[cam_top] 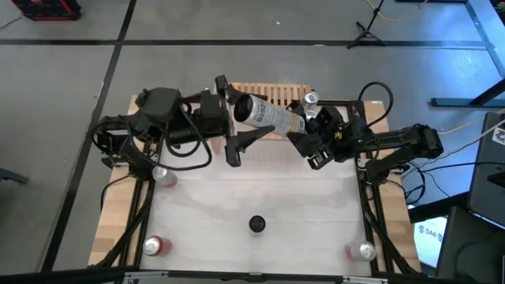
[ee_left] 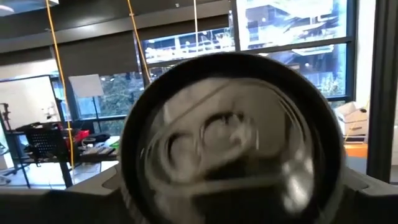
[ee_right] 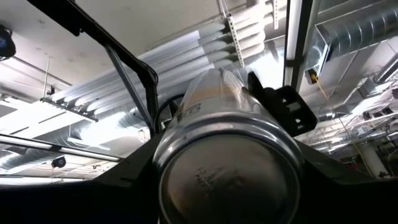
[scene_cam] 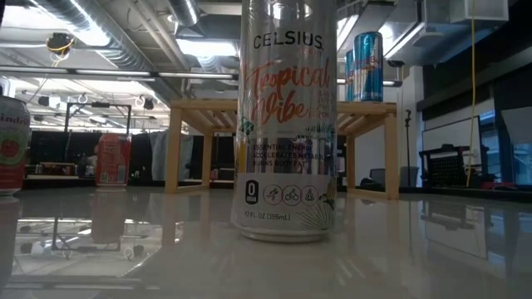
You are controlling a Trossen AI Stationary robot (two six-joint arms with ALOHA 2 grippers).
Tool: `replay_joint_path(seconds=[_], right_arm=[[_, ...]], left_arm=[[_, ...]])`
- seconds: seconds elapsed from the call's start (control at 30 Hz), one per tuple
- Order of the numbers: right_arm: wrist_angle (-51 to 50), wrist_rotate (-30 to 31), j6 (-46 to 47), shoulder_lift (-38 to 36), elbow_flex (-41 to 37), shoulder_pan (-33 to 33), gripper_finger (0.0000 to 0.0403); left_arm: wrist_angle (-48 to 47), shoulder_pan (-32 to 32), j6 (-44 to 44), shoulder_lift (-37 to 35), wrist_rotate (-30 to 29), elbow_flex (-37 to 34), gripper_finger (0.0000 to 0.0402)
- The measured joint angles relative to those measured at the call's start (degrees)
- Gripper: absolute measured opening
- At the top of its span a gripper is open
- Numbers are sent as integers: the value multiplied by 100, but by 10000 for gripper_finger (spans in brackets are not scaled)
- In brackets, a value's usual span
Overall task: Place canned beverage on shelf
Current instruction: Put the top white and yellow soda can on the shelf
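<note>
Across the white surface [cam_top: 260, 189], spare cans at the edges and a tall Celsius can [scene_cam: 287, 124] standing alone mid-front; no danger from these, being well apart from the action.

At the far edge, the shelf [cam_top: 272, 89], with two blue cans [scene_cam: 366, 65] already upright toward its right end. Risk here, as a judgement: knocking those blue cans while bringing in the next.

Above the shelf's front edge, both arms meeting. Right end effector [cam_top: 298, 130] closed on the bottom end of the held can [cam_top: 268, 116], which hangs lying tilted in the air, not yet on the shelf. Left end effector [cam_top: 243, 114] open, fingers spread wide either side of the can's top end.

Main hazard: letting go on the right before closing firmly on the left, dropping the held can onto the slats or the surface. Also possible: a slip from gripping a smooth round end, or setting down tilted and toppling.
</note>
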Motion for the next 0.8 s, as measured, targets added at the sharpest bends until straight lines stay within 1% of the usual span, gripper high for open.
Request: replay_joint_path(seconds=[0.13, 0.33, 0.4, 0.43, 0.47, 0.6, 0.63, 0.67, 0.7, 0.8], right_arm=[[-123, -71, 17, -11, 9, -66, 231], [-174, -55, 7, -13, 17, -64, 231], [-188, -52, 6, -13, 17, -62, 232], [-205, -68, 10, -17, 17, -62, 239], [-220, -108, 20, -17, 17, -62, 259], [-706, -460, 77, -69, 19, -63, 364], [-897, -481, 114, -116, 15, -60, 378], [-1120, -525, 135, -191, 15, -60, 383], [-1375, -572, 132, -285, 15, -62, 380], [-2282, -547, -32, -607, 15, -62, 352]], left_arm=[[-5, -6, -20, -2, -3, 0, 285], [-17, -8, -55, -7, 24, 0, 232], [-15, -8, -55, -7, 25, 0, 230], [-12, -8, -55, -7, 24, 0, 230], [-12, -8, -56, -9, 30, 0, 230], [-210, -2, 124, -73, -32, -9, 230], [-320, -12, 143, -130, -18, -11, 230], [-434, -27, 144, -192, 31, -12, 230], [-561, -37, 143, -268, 75, -13, 230], [-1132, -47, 32, -541, 233, -13, 230]])
